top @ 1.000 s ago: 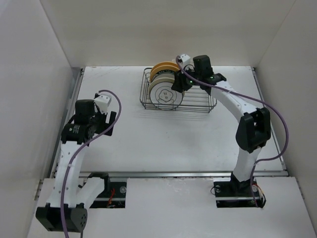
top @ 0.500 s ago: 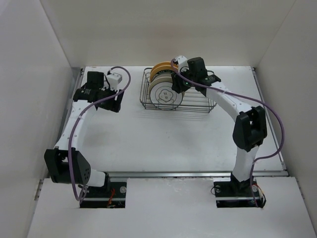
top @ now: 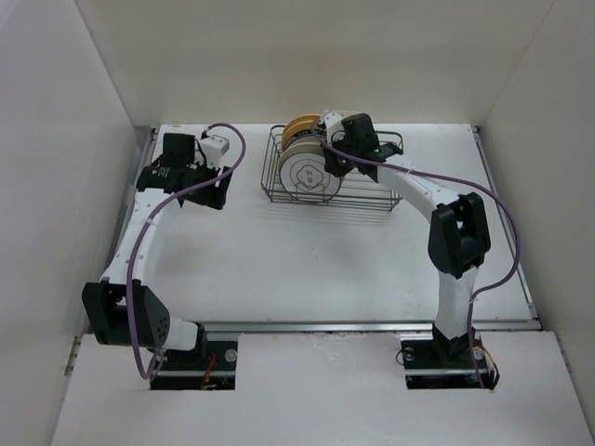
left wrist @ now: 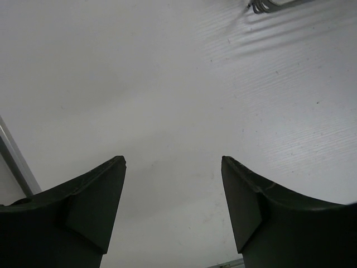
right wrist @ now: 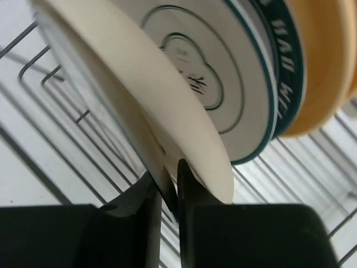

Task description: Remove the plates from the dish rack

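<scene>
Leftward since a second ago, right gripper (right wrist: 170,184) clamps the rim of the front plate (right wrist: 128,100) — standing inside the dish rack (top: 372,197). Left gripper (left wrist: 173,162) hangs wide apart, empty — left of the rack.

room at the left, crowding at the rack

bare desk (top: 307,260) is lying open in front of the dish rack (top: 372,186) and under the spread left fingers (left wrist: 72,212) near its left end. the right arm (top: 414,186) is crossing over the rack's right end, blocking that side. the plates (top: 299,128) are standing packed together, leaving only a thin gap behind the front plate (right wrist: 122,95) that the right fingers (right wrist: 139,218) are pinching. walls (top: 56,139) are closing in left, back and right.
</scene>
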Controlling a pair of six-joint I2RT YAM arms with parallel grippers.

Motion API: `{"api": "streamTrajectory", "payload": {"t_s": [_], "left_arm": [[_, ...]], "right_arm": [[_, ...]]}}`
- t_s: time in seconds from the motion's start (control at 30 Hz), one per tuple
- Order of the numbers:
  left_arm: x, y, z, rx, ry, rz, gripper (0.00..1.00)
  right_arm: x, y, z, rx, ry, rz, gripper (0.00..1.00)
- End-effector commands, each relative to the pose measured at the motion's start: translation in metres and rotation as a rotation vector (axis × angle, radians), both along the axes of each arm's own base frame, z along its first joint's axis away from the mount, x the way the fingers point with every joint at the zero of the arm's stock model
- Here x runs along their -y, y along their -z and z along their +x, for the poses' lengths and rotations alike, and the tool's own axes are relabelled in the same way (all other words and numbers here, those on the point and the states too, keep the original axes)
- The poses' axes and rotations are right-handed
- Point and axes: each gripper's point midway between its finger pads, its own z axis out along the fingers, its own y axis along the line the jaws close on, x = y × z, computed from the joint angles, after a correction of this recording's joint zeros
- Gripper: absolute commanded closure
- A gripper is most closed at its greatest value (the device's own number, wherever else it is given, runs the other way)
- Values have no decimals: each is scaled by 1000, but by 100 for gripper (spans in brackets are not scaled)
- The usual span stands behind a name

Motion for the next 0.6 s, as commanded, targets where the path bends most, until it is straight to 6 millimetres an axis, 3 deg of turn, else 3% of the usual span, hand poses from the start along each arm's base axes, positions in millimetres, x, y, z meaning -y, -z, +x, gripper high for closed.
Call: {"api": "streamTrajectory", "payload": {"t_s": [0.0,0.03,0.07,0.27,0.4,0.5,0.53,0.57], "left_arm": [[-3,-16,-9,57,4,12,34],[-5,-16,-9,58,-2,19,34],[-5,-15,-14,51,-2,20,33],[-6,-16,-24,64,-2,19,31],[-7,-9,-34,61,-2,19,30],[-8,-11,-42,78,-2,17,29],[-8,-11,-42,78,-2,17,29],[-8,-10,-45,78,-2,17,27]], "right_arm": [[6,-27,29,136,58,-20,93],[4,-25,27,135,51,-40,98],[7,-37,26,163,60,-43,100],[12,-73,9,274,87,-106,100],[17,-110,-1,388,125,-129,100],[16,-124,-11,429,129,-146,100],[19,-144,-16,464,137,-120,100],[15,-150,-23,472,125,-111,100]]}}
